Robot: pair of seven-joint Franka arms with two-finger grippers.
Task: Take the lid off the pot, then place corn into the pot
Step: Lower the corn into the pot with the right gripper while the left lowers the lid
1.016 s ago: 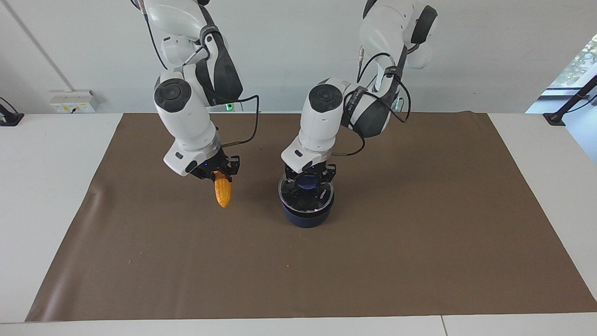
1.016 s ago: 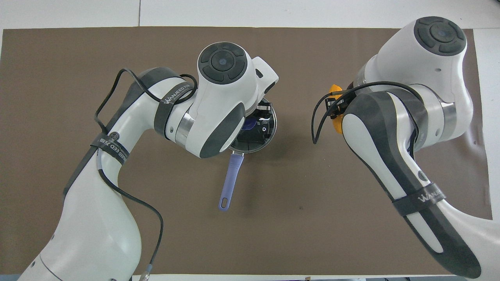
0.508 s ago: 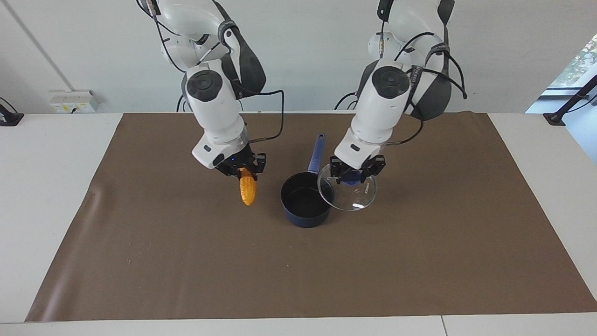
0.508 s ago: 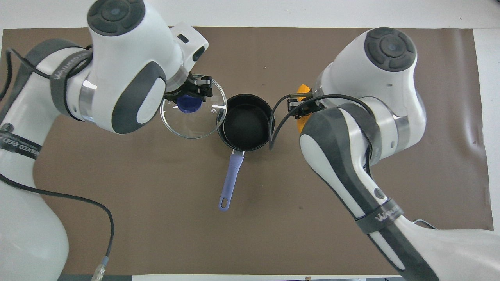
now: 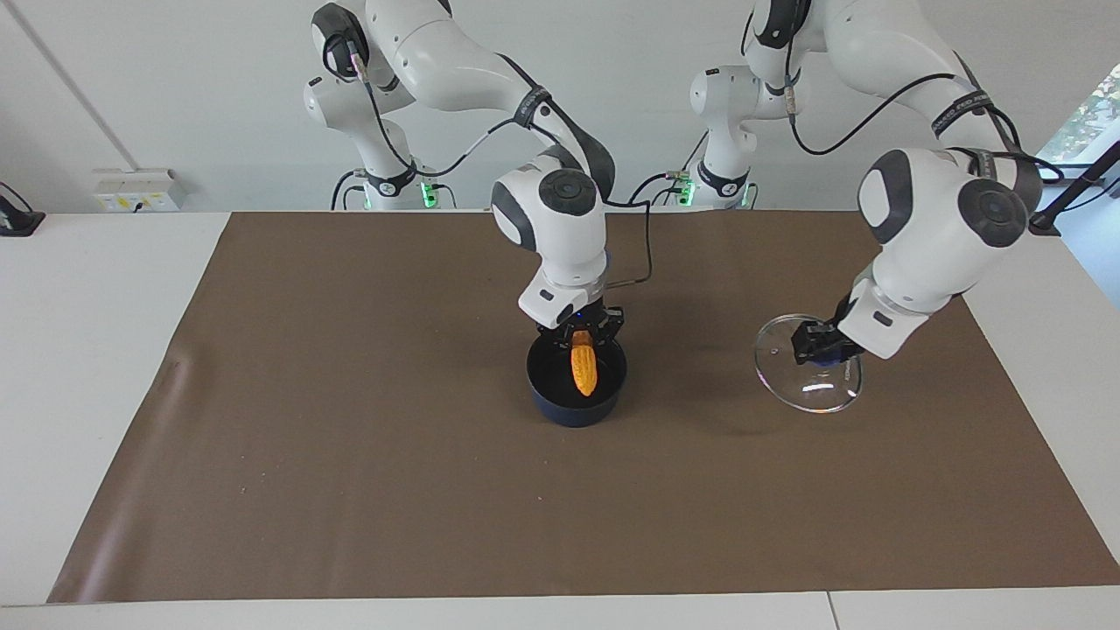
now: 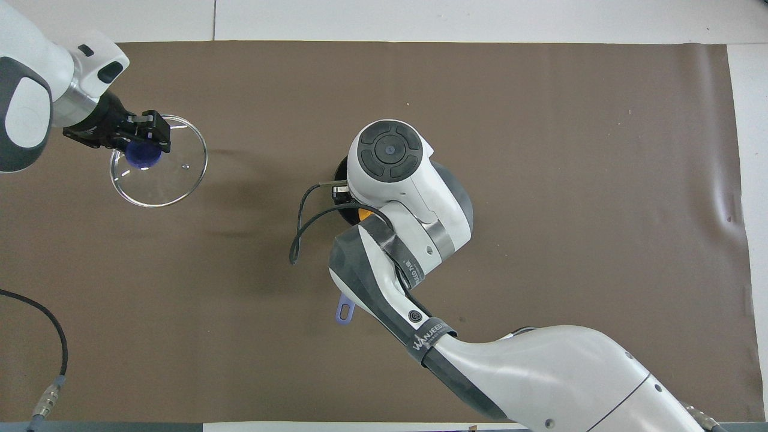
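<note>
Brown matting [image 5: 350, 455] covered most of the white table [image 5: 87, 350], and nearly all of it lay bare, with wide room toward every edge.

The pot [image 5: 575, 404] stood open near the middle of the mat. The right gripper [image 5: 581, 336] hung just over it, fingers shut on the thick end of the corn [image 5: 584, 371], which pointed down into the pot's mouth; whether its tip touched the black bottom could not be told.

The left gripper [image 5: 818, 346] was over the mat toward the left arm's end of the table, well apart from the pot, fingers clamped on the blue knob of the lid [image 5: 809, 385]. The lid hung tilted above the mat with a shadow beneath it.

Nothing else lay on the mat; a wall socket box [image 5: 140, 190] sat by the wall.

In the overhead view the right arm [image 6: 408, 198] covered almost the whole pot: only a sliver of rim, a bit of yellow and the looped end of the handle [image 6: 344, 312] showed. In the facing view the handle was hidden by the gripper and wrist.
</note>
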